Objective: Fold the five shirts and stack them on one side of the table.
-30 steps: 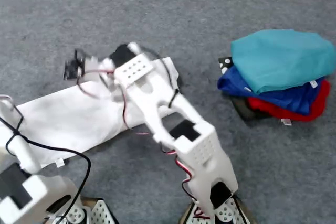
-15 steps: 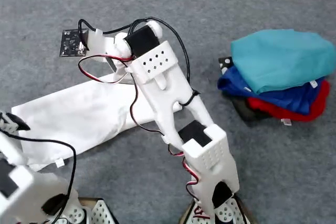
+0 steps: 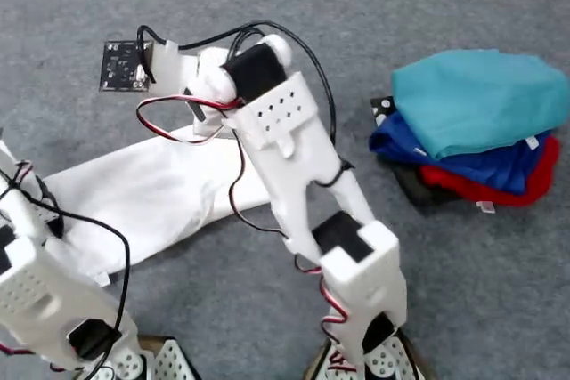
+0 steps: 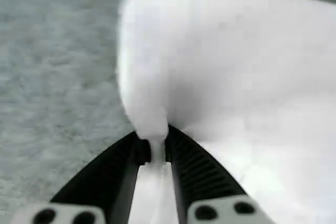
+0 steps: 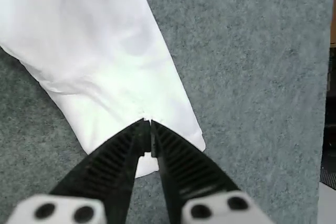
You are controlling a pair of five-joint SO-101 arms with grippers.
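Seen from above, the white shirt (image 3: 151, 193) is lying stretched across the grey table (image 3: 445, 291), left of centre. My right arm (image 3: 294, 157) is reaching over it to its far end, and my left arm (image 3: 40, 287) is standing at its near end. Well apart on the table's right side, four folded shirts are sitting in a stack. The teal shirt (image 3: 481, 100) is on top, the blue shirt (image 3: 454, 159) is under it, the red shirt (image 3: 508, 186) is lower, and a dark shirt (image 3: 408, 180) is showing only an edge at the bottom.

At my left wrist, my left claw (image 4: 153, 141) is clamping a raised fold of the white shirt, jaws closed tight on the cloth. The rest of the garment is spreading out beyond them over the table.

At my right wrist, my right claw (image 5: 147, 125) is hovering over the white shirt close to its narrow end, jaws drawn together on nothing. The cloth is running away below the tips across the grey surface.
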